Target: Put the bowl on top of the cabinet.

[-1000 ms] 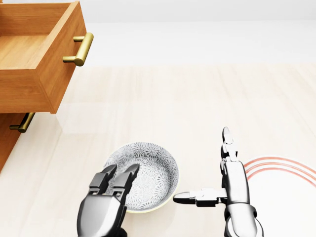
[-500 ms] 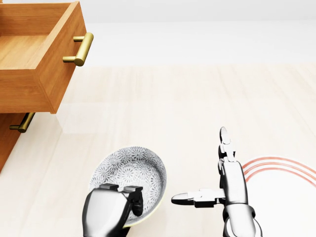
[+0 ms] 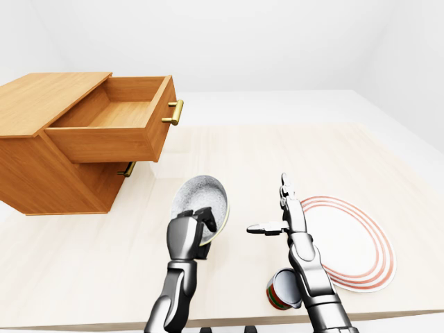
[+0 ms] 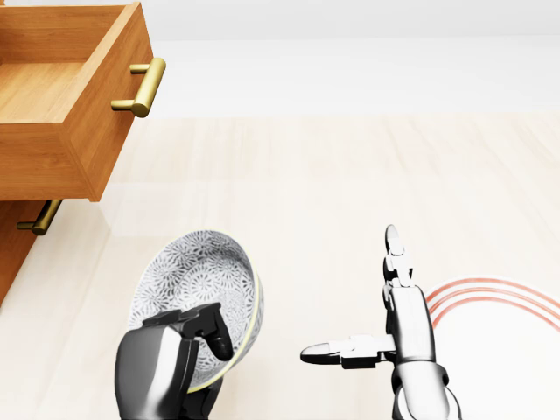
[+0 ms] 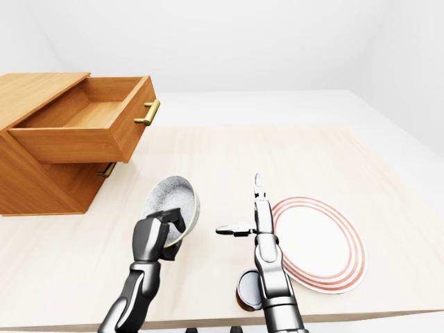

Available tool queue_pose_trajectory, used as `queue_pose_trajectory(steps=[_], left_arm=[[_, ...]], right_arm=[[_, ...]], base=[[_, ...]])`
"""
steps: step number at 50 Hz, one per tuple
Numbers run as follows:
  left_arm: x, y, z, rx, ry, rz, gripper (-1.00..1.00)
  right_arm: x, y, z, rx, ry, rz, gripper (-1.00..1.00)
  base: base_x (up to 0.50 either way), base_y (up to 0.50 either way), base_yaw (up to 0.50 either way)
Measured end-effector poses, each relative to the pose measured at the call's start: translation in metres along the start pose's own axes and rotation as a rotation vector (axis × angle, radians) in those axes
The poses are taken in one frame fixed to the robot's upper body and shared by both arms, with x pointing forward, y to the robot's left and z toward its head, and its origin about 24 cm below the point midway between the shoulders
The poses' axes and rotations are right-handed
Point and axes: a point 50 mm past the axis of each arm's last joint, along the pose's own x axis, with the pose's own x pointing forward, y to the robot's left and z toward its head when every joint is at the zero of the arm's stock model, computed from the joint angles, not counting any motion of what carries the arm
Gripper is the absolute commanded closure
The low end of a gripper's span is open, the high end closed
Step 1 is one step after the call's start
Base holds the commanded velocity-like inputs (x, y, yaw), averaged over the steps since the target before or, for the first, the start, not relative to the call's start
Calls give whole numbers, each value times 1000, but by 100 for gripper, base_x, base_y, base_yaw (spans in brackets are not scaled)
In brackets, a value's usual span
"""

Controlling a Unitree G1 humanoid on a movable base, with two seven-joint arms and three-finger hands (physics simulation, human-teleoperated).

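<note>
A grey-white patterned bowl (image 4: 194,282) is off the table and tipped on edge, its inside facing the camera. My left hand (image 4: 206,338) is shut on the bowl's lower rim, in the lower left of the head view. The wooden cabinet (image 3: 41,100) stands at the left of the left-eye view, with its flat top bare and its top drawer (image 3: 114,123) pulled out. To the right of the bowl, my right hand (image 4: 348,294) is open and apart from it, one finger pointing up and the thumb pointing left.
A white plate with red rings (image 3: 350,243) lies on the table to the right of my right arm. A small red and green cup (image 3: 283,288) stands upright near the bottom edge. The drawer's brass handle (image 4: 143,87) juts out over the table.
The bowl came up off the table and tipped upright, shifting left. My left hand's fingers closed on its rim. The right hand barely moved.
</note>
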Motion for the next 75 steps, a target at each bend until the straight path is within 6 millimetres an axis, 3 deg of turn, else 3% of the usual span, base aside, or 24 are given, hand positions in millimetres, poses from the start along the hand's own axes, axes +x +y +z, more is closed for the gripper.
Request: queue_pose_trajectory(steps=[19, 37, 59, 75], left_arm=[[10, 23, 10, -156, 20, 52, 90], [24, 55, 31, -311, -58, 84, 89], [55, 133, 71, -460, -340, 237, 89], [79, 195, 91, -381, -558, 383, 89]], right_arm=[[0, 1, 0, -2, 0, 3, -100], [-1, 2, 0, -3, 0, 5, -100], [-1, 2, 1, -3, -2, 8, -100], [-2, 3, 2, -4, -5, 10, -100]], base=[[0, 0, 0], [0, 0, 0], [0, 0, 0], [0, 0, 0]])
